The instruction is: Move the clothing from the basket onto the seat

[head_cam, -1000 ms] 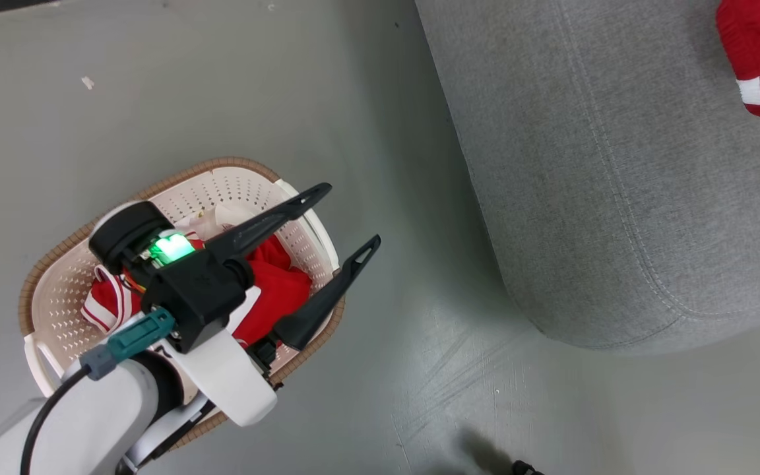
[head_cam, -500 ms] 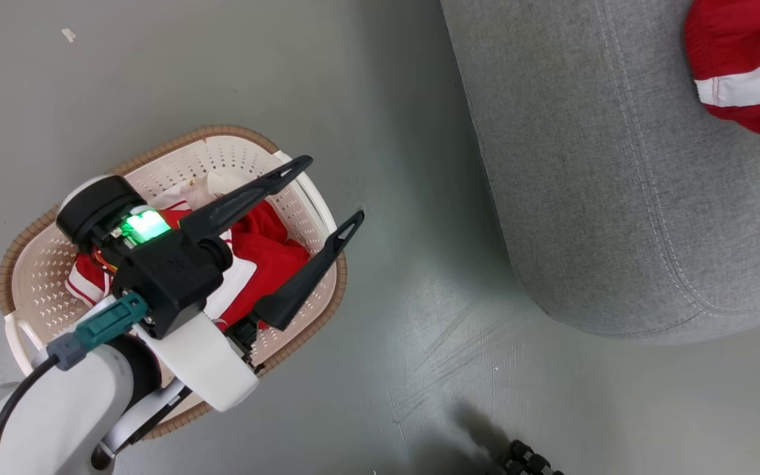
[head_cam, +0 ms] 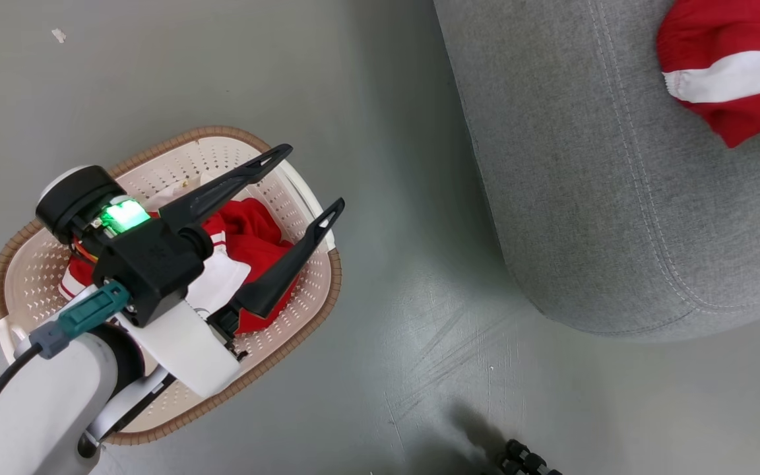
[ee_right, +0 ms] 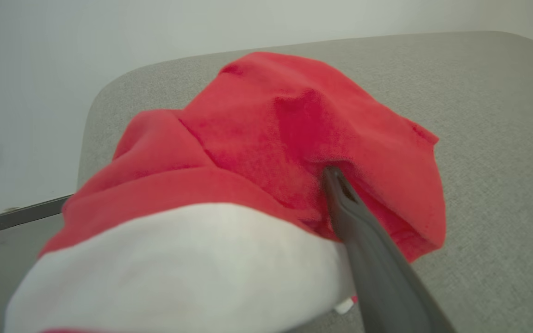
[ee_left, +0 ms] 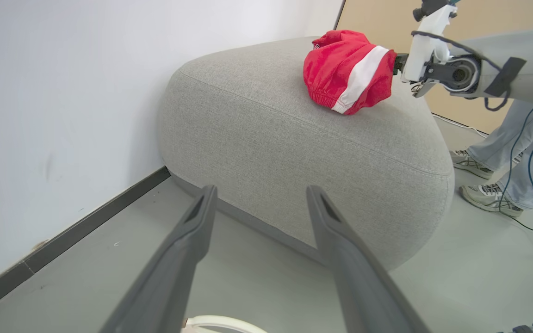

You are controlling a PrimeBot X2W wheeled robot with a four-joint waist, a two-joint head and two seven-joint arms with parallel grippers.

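Grey floor (head_cam: 386, 198) carries the basket (head_cam: 175, 135), with one red garment (head_cam: 254, 231) inside it beneath the left gripper (head_cam: 314, 175), which is spread wide and empty. The head view cuts off the second garment (ee_left: 347, 69). The left wrist view shows it whole, bunched on the sofa (ee_left: 294, 138) against the right gripper (ee_left: 397, 63). The right wrist view shows one finger (ee_right: 363, 249) and fabric covering the other, so the grip cannot be told.

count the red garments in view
2. One red garment lies on the sofa; a second red garment is in the basket, below the left gripper. More could be hidden under it.
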